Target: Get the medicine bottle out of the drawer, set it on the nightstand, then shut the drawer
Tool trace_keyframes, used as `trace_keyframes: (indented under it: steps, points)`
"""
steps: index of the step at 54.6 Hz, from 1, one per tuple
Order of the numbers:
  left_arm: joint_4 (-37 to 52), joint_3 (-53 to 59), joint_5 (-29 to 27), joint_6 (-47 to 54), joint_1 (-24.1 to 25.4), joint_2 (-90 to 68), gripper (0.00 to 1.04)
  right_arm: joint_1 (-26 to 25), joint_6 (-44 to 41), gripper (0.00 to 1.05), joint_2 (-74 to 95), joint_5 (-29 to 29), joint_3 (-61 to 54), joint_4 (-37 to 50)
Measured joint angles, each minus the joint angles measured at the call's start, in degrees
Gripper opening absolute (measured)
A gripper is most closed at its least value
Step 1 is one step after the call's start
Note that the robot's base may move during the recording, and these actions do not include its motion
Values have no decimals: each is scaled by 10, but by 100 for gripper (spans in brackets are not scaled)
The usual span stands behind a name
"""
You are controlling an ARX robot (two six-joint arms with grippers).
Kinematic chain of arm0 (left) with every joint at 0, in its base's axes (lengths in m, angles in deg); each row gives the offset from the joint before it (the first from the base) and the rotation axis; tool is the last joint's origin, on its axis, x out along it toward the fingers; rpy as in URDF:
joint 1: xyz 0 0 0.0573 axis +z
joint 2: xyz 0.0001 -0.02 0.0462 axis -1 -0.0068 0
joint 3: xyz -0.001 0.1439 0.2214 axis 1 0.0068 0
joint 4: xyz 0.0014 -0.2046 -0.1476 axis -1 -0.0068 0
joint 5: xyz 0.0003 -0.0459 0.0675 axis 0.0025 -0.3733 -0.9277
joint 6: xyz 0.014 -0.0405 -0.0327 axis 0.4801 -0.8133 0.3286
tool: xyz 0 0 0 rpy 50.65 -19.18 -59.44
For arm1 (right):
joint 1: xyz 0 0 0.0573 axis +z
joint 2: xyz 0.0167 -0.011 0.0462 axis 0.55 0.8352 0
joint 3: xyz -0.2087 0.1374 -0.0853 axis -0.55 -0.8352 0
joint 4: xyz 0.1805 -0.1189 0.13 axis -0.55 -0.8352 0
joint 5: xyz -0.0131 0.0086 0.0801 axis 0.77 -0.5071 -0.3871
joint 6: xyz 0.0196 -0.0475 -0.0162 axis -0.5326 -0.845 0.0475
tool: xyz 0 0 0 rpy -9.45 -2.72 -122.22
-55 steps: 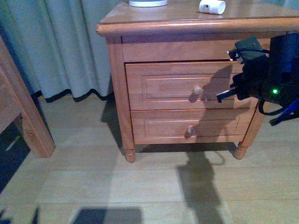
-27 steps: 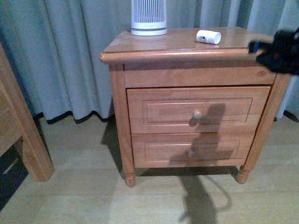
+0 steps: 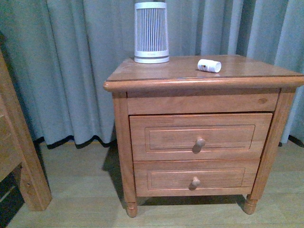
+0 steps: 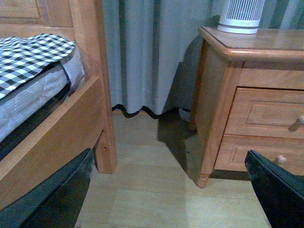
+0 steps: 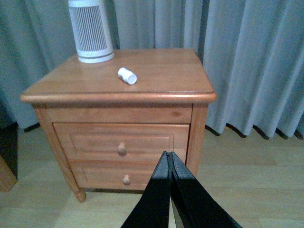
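light: dim, bluish cast | shadows: soft | focus: slightly blurry

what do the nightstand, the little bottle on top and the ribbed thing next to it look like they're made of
The nightstand looks like solid wood with a honey-brown glossy varnish: grain lines show and its top reflects light. The medicine bottle looks like smooth matte white plastic, though it is too small to be sure. The ribbed device seems to be white moulded plastic with fine vertical slats and a darker band at its base.

I see white ribbed device [image 3: 151,32] at table's back-left corner | grey curtains [image 3: 71,61] behind | bed frame [image 4: 85,95] with checked bedding [image 4: 28,54] | wood floor [image 3: 80,185]
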Motion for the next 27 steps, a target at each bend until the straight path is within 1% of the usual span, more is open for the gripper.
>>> trace_keyframes:
  steps: [4, 9, 12, 16, 27]
  points:
    - [0, 0, 0, 0, 0, 0, 98, 0, -7, 3, -62, 0, -53, 7]
    - [0, 0, 0, 0, 0, 0, 98, 0, -13, 3, -90, 0, -93, 21]
    - [0, 0, 0, 0, 0, 0, 98, 0, -13, 3, -101, 0, -111, 25]
    - [0, 0, 0, 0, 0, 0, 98, 0, -14, 3, -141, 0, -134, -2]
    - [0, 0, 0, 0, 0, 0, 98, 0, -15, 3, -189, 0, -181, 6]
